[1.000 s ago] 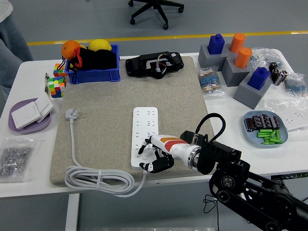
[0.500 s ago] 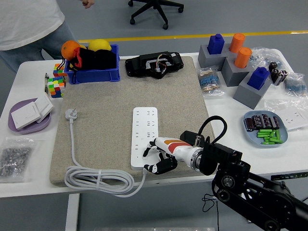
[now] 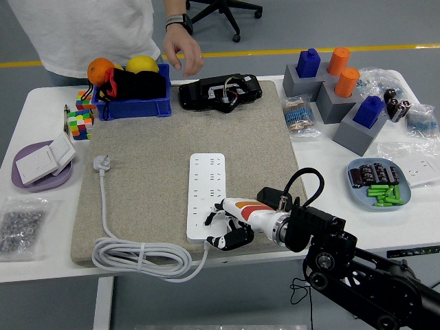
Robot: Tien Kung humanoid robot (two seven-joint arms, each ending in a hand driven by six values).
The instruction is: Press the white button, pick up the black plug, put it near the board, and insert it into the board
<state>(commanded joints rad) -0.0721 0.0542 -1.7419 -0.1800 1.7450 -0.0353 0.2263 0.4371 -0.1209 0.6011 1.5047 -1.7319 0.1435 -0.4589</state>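
The right hand (image 3: 227,227), its fingers (image 3: 218,240) curled and holding nothing, is held over the near end of the white rectangular power strip (image 3: 206,194); the strip's white plug (image 3: 102,163) is seen lying on the grey felt mat (image 3: 151,144), well apart; no black plug can be made out

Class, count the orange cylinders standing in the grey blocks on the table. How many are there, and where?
2. Both are at the far right of the table: one orange cylinder at the back, the other just in front of it. None seems hidden.
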